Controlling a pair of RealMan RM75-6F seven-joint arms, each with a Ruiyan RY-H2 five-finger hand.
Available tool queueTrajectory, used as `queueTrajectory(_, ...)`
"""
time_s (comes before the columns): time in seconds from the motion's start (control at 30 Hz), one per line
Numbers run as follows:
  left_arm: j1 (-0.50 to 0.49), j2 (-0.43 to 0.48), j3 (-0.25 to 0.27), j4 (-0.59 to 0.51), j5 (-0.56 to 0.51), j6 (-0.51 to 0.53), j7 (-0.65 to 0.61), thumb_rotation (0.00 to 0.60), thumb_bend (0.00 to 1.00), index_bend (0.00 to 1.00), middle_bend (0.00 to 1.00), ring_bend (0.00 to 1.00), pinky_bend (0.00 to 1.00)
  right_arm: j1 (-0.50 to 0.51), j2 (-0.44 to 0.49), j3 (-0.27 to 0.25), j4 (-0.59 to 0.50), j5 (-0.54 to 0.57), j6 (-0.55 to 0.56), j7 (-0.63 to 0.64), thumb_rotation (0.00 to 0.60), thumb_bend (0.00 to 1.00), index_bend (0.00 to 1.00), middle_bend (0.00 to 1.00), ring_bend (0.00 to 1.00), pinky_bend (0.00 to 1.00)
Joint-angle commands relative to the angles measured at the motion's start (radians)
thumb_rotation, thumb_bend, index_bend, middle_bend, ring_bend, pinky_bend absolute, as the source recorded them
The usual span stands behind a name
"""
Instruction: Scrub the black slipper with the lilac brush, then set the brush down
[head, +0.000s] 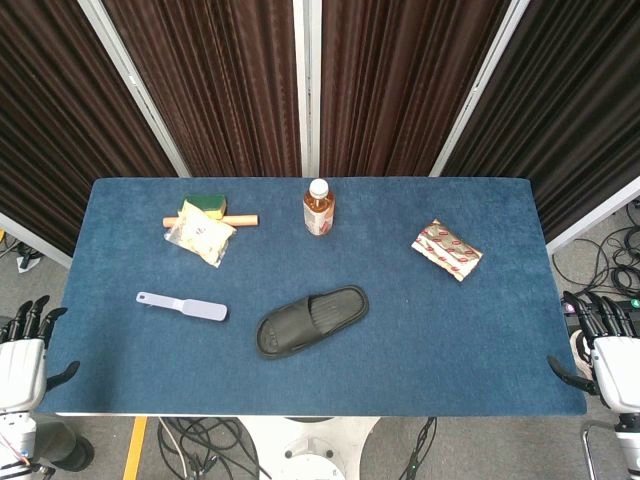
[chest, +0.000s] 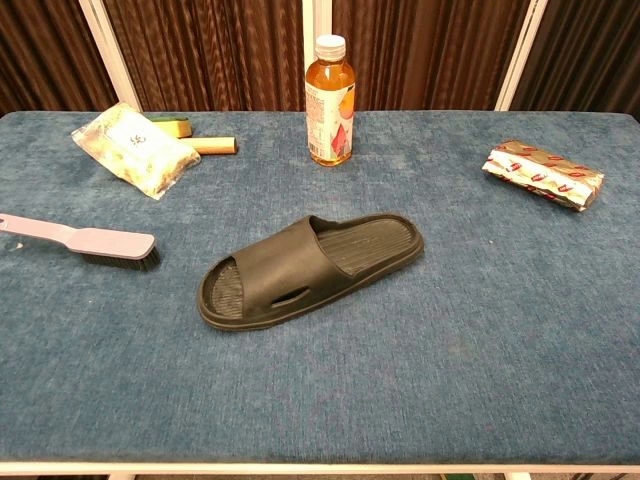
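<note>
The black slipper (head: 312, 320) (chest: 310, 268) lies sole down near the middle of the blue table, its toe toward the front left. The lilac brush (head: 183, 305) (chest: 85, 242) lies flat to the slipper's left, bristles down, handle pointing left. My left hand (head: 24, 352) hangs off the table's front left corner, fingers apart, holding nothing. My right hand (head: 606, 350) hangs off the front right corner, also with spread fingers and nothing in it. Neither hand shows in the chest view.
A bottle of orange drink (head: 318, 208) (chest: 330, 100) stands at the back centre. A clear bag (head: 201, 235) (chest: 133, 148) lies on a sponge and a wooden stick (head: 243, 219) at the back left. A red-patterned packet (head: 446, 250) (chest: 543, 173) lies at the right.
</note>
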Motion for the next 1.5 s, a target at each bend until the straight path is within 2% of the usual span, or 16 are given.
queueTrajectory(0.03, 0.004, -0.004, 0.001, 0.004, 0.002, 0.004, 0.000, 0.600, 0.07, 0.30, 0.23, 0.13, 0.25, -0.006, 0.001, -0.002, 0.005, -0.006, 0.006, 0.010, 0.600, 0.15, 0.00, 0.14, 0.00, 0.02)
queueTrajectory(0.2, -0.007, -0.005, -0.001, 0.011, 0.013, -0.015, -0.006, 0.600, 0.07, 0.30, 0.23, 0.13, 0.25, -0.004, 0.010, -0.003, 0.009, -0.026, 0.011, 0.020, 0.600, 0.15, 0.00, 0.14, 0.00, 0.02)
queueTrajectory(0.37, -0.084, -0.003, -0.029, 0.057, 0.023, -0.120, -0.053, 0.600, 0.07, 0.30, 0.23, 0.13, 0.25, 0.011, 0.020, 0.004, 0.005, -0.036, -0.001, 0.018, 0.600, 0.15, 0.00, 0.14, 0.00, 0.02)
queueTrajectory(0.5, -0.188, -0.016, -0.061, 0.105, 0.003, -0.274, -0.088, 0.600, 0.07, 0.30, 0.23, 0.13, 0.25, 0.030, 0.028, 0.011, -0.005, -0.037, -0.025, 0.003, 0.600, 0.15, 0.00, 0.14, 0.00, 0.02)
queueTrajectory(0.67, -0.357, -0.048, -0.106, 0.188, -0.089, -0.569, -0.168, 0.600, 0.07, 0.30, 0.23, 0.13, 0.26, 0.052, 0.032, 0.018, -0.022, -0.036, -0.055, -0.014, 0.600, 0.15, 0.00, 0.14, 0.00, 0.02)
queueTrajectory(0.73, -0.414, -0.077, -0.115, 0.250, -0.126, -0.657, -0.148, 0.600, 0.07, 0.30, 0.23, 0.13, 0.26, 0.057, 0.034, 0.020, -0.029, -0.032, -0.063, -0.021, 0.600, 0.15, 0.00, 0.14, 0.00, 0.02)
queueTrajectory(0.87, -0.486, -0.120, -0.118, 0.317, -0.195, -0.770, -0.100, 0.600, 0.07, 0.30, 0.24, 0.13, 0.26, 0.060, 0.038, 0.022, -0.036, -0.019, -0.075, -0.030, 0.600, 0.15, 0.00, 0.14, 0.00, 0.02)
queueTrajectory(0.93, -0.512, -0.138, -0.114, 0.339, -0.223, -0.802, -0.063, 0.600, 0.07, 0.31, 0.26, 0.14, 0.26, 0.062, 0.039, 0.023, -0.037, -0.011, -0.082, -0.033, 0.600, 0.15, 0.00, 0.14, 0.00, 0.02)
queueTrajectory(1.03, -0.537, -0.166, -0.110, 0.371, -0.265, -0.829, -0.028, 0.600, 0.07, 0.39, 0.35, 0.22, 0.28, 0.064, 0.039, 0.024, -0.036, -0.003, -0.090, -0.032, 0.600, 0.15, 0.00, 0.14, 0.00, 0.02)
queueTrajectory(1.17, -0.561, -0.192, -0.107, 0.401, -0.318, -0.870, -0.030, 0.600, 0.07, 0.41, 0.36, 0.23, 0.31, 0.066, 0.039, 0.024, -0.033, 0.003, -0.096, -0.031, 0.600, 0.15, 0.00, 0.14, 0.00, 0.02)
queueTrajectory(1.2, -0.567, -0.195, -0.104, 0.405, -0.327, -0.875, -0.023, 0.600, 0.07, 0.41, 0.36, 0.23, 0.32, 0.066, 0.038, 0.024, -0.032, 0.005, -0.096, -0.029, 0.600, 0.15, 0.00, 0.14, 0.00, 0.02)
queueTrajectory(1.33, -0.577, -0.203, -0.092, 0.406, -0.350, -0.874, -0.007, 0.600, 0.07, 0.51, 0.48, 0.36, 0.39, 0.064, 0.037, 0.023, -0.026, 0.012, -0.100, -0.023, 0.600, 0.15, 0.00, 0.14, 0.00, 0.02)
queueTrajectory(1.43, -0.583, -0.212, -0.082, 0.418, -0.369, -0.865, 0.017, 0.600, 0.07, 0.57, 0.53, 0.40, 0.42, 0.063, 0.036, 0.021, -0.023, 0.014, -0.102, -0.020, 0.600, 0.15, 0.00, 0.14, 0.00, 0.02)
queueTrajectory(1.5, -0.584, -0.216, -0.079, 0.421, -0.380, -0.860, 0.023, 0.600, 0.07, 0.57, 0.53, 0.40, 0.42, 0.062, 0.036, 0.021, -0.023, 0.014, -0.101, -0.019, 0.600, 0.15, 0.00, 0.14, 0.00, 0.02)
